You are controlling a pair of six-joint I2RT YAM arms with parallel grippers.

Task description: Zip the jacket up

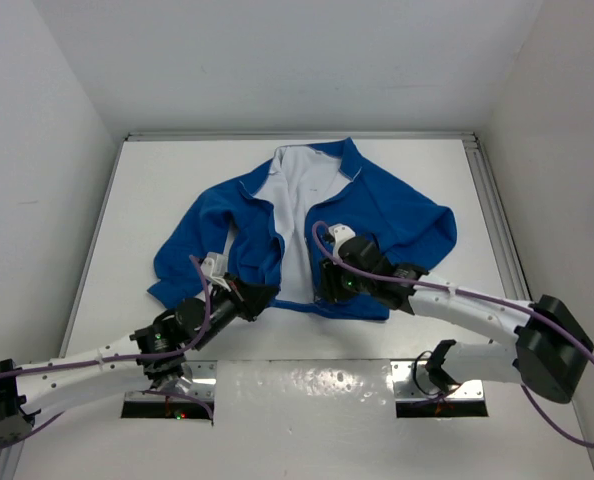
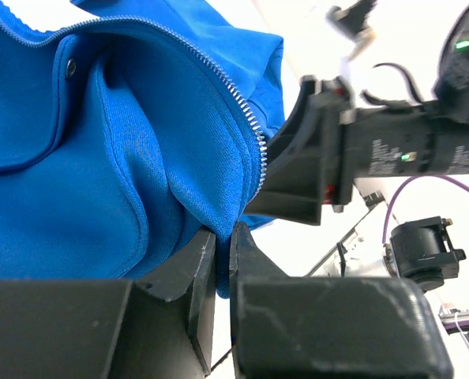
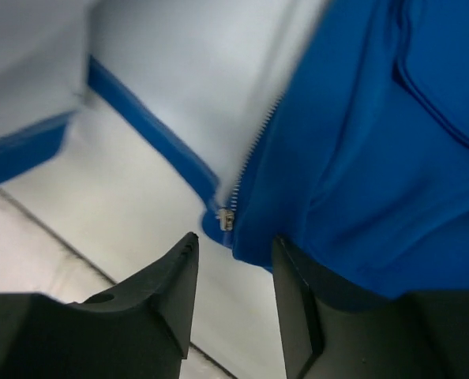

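table: white, bare at left | walls: white, left, far, right | rail: grey, table's right edge | plate: shiny, near edge

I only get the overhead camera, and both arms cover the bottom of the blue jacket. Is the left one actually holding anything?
Observer: Yes. Its wrist camera shows the left gripper shut on the jacket, with blue fabric from the lower front edge pinched between its jaws.
Operator: And the other arm?
Observer: The right gripper is open in its own wrist camera, with nothing between its jaws.
Operator: So what is it aiming at?
Observer: A small metal zipper piece at the bottom of the other front edge lies just beyond its tips, not gripped.
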